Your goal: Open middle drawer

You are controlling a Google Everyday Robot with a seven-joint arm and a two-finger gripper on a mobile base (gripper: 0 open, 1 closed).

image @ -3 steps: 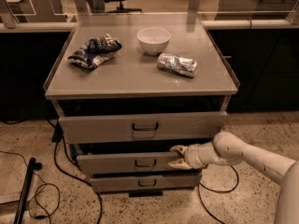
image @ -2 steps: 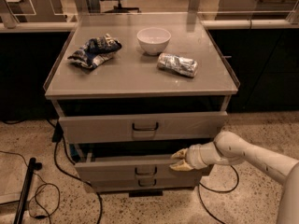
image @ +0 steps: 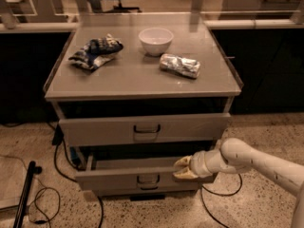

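Observation:
The middle drawer (image: 118, 179) is a wide, shallow grey drawer with a small dark loop handle (image: 148, 179). It stands pulled out from the grey cabinet, and a strip of its plain grey inside (image: 137, 164) shows. My gripper (image: 183, 169) is at the right part of the drawer's front and grips its top edge, one finger inside and one outside. My pale arm (image: 256, 163) reaches in from the lower right. The taller-fronted top drawer (image: 142, 128) above is closed. The lowest drawer is partly hidden under the pulled-out one.
On the cabinet top (image: 142, 82) are a white bowl (image: 156, 40), a blue snack bag (image: 96, 51) and a silver bag (image: 179, 65). Cables (image: 57, 160) run on the speckled floor at the left, beside a black pole (image: 26, 194).
The middle drawer has slid out toward the camera with my gripper on its front edge. Its front now covers part of the lowest drawer, which showed before.

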